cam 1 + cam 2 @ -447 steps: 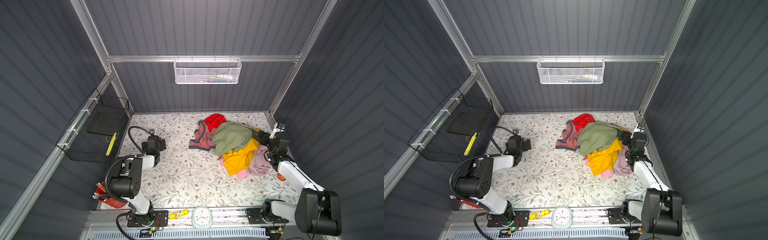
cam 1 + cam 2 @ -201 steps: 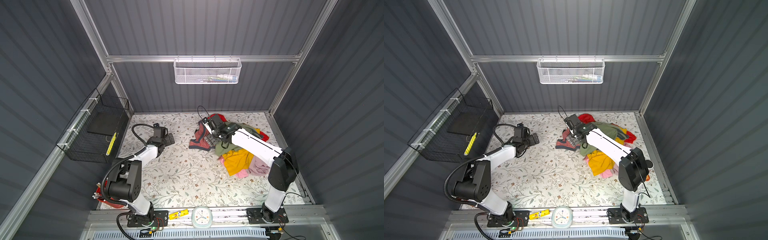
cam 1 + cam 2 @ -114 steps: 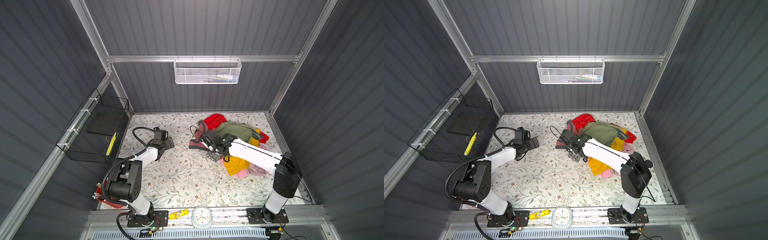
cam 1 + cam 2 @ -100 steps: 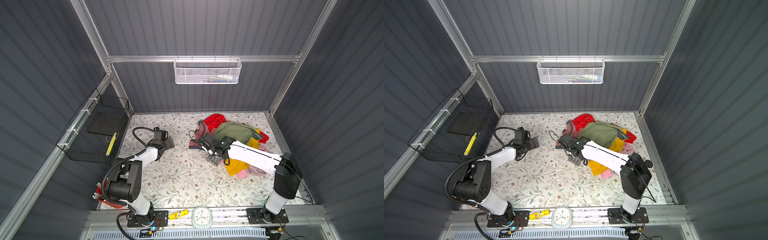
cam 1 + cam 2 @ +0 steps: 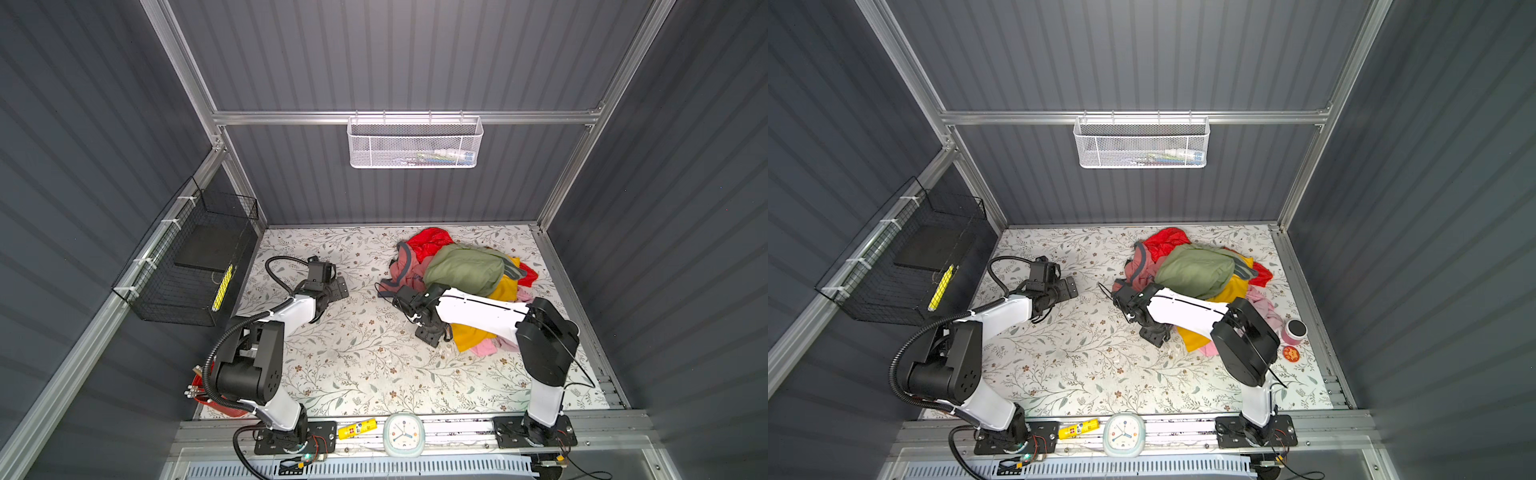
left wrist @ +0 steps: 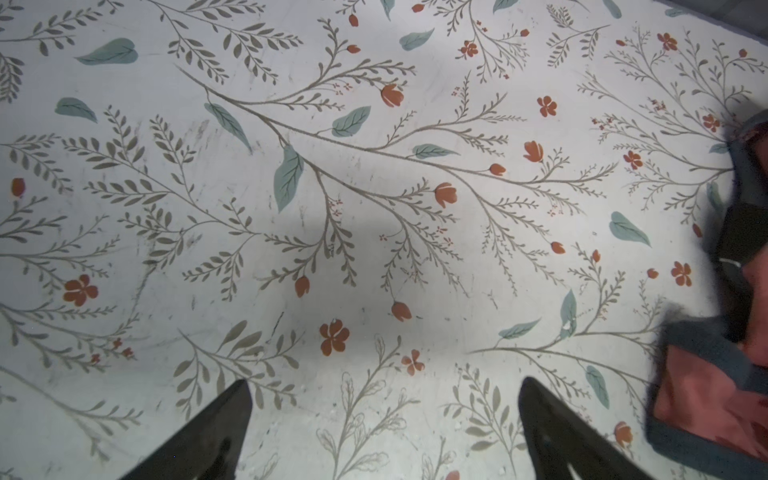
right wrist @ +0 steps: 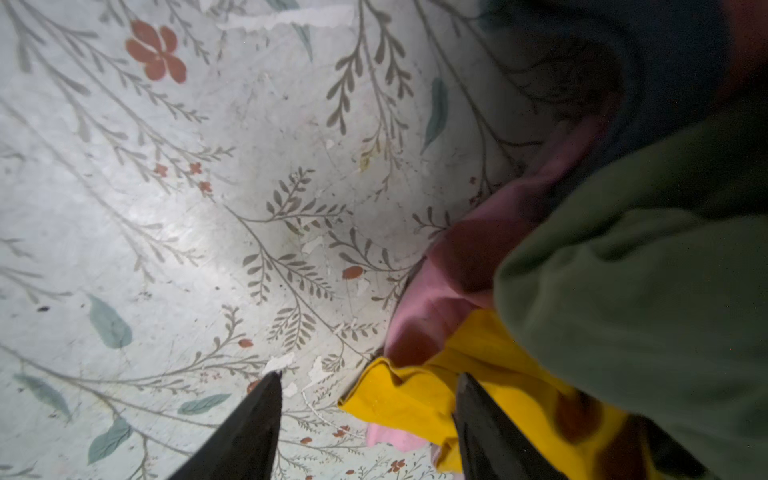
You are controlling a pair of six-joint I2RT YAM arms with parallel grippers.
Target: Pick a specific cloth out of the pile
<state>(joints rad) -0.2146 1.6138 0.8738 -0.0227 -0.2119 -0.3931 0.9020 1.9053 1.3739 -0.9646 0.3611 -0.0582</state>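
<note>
The pile (image 5: 461,270) (image 5: 1196,270) of olive, yellow, red and pink clothes lies at the back right of the flowered table. The cloth (image 5: 401,270) (image 5: 1136,270), salmon-pink with grey-blue trim, sticks out of the pile's left side; the left wrist view shows its edge (image 6: 706,399). My right gripper (image 5: 432,336) (image 5: 1156,336) (image 7: 369,376) points down at the pile's near-left edge, its jaws apart astride a corner of the yellow cloth (image 7: 415,395). Left of the cloth, clear of it, my left gripper (image 5: 338,286) (image 5: 1069,286) (image 6: 384,386) is open over bare table.
A white wire basket (image 5: 415,143) hangs on the back wall and a black wire basket (image 5: 187,266) on the left wall. A clock (image 5: 403,434) and a yellow tube (image 5: 357,429) lie on the front rail. A pink cup (image 5: 1295,330) stands by the right edge.
My right gripper has come from the cloth at the left side of the pile forward to the yellow cloth's corner, its jaws narrowing. The left arm has barely moved.
</note>
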